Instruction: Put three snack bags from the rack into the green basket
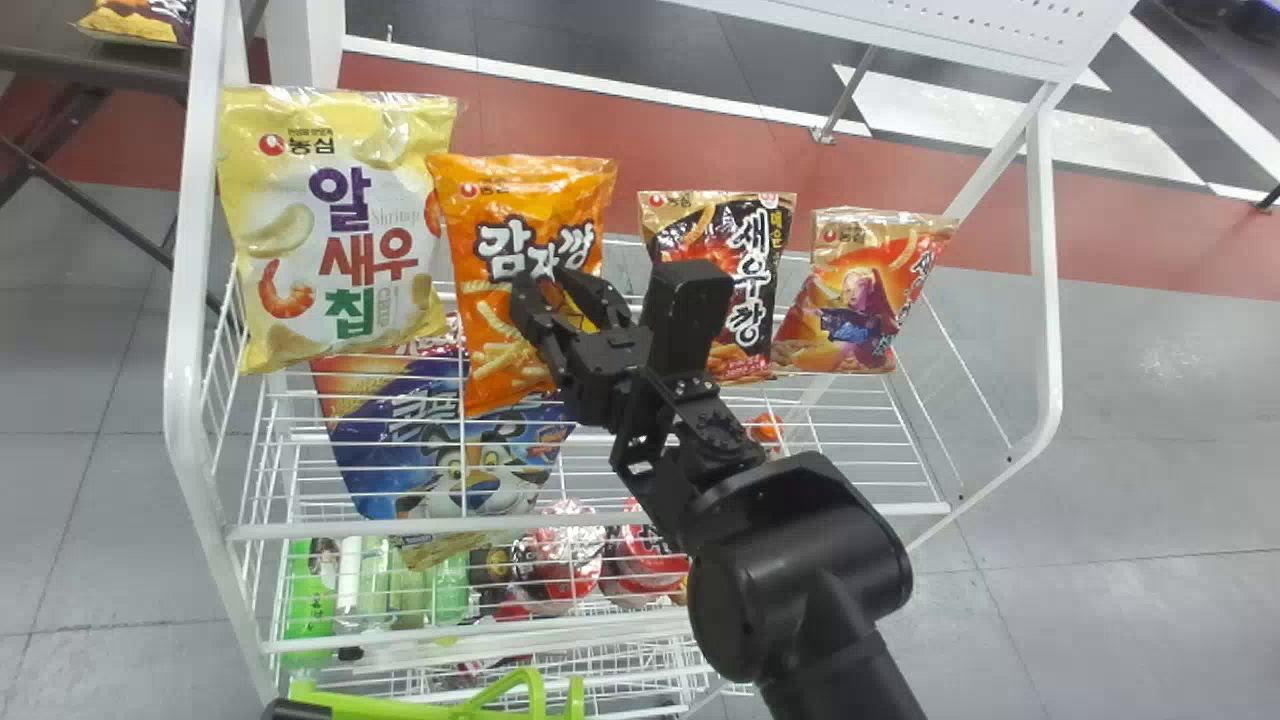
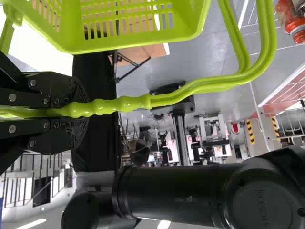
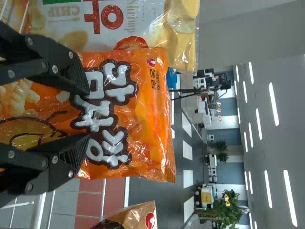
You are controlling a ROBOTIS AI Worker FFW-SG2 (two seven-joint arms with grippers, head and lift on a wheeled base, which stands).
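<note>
"Where's the right gripper (image 1: 550, 283)?"

"At the front of the orange snack bag (image 1: 500, 375), its flat black fingers parted. I can't tell whether they touch the film."

"And the bag itself?"

"Upright on the white wire rack (image 1: 182, 350), a plump pillow of glossy, creased plastic with crimped ends. The pale yellow bag (image 1: 290, 200) is just beside it, on the left; the black-and-gold bag (image 1: 725, 225) and the red-orange bag (image 1: 860, 270) stand to the right."

"Left gripper (image 1: 298, 710)?"

"Clamped on the green basket's handle (image 2: 176, 98), a smooth plastic loop with a beaded grip (rather like a string of fat peas). The green basket (image 2: 138, 45) has slotted walls and a rounded rim."

"Lower down?"

"A shiny blue bag (image 1: 450, 440), leaning below the orange one."
</note>
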